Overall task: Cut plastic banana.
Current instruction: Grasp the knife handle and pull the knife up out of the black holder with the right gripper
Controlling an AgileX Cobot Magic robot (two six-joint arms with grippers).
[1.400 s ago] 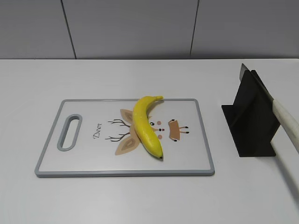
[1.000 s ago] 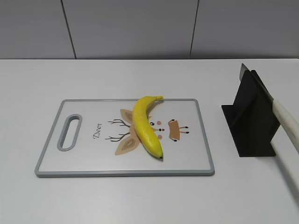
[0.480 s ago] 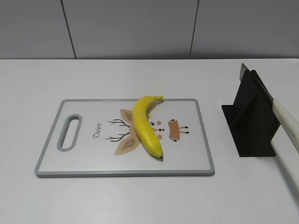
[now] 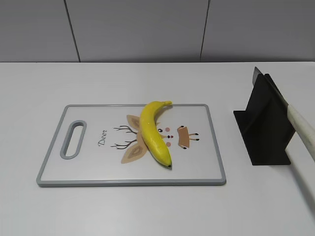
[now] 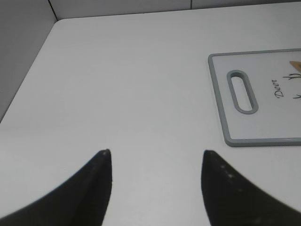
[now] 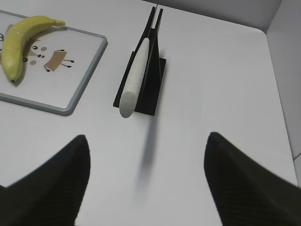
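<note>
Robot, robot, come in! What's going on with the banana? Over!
Both grippers, left and right, open, empty. Yellow plastic banana whole on grey-rimmed cutting board. White-handled knife in black stand. Nothing blocking it.

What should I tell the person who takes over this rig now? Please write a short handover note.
Left gripper: jaws open, empty, over bare table left of the cutting board.
Right gripper: jaws open, empty, near the knife.
Banana: whole, lying on the board.
Knife: in its black stand, right of the board.
Done: nothing.
Left: take the knife, cut the banana.
</note>
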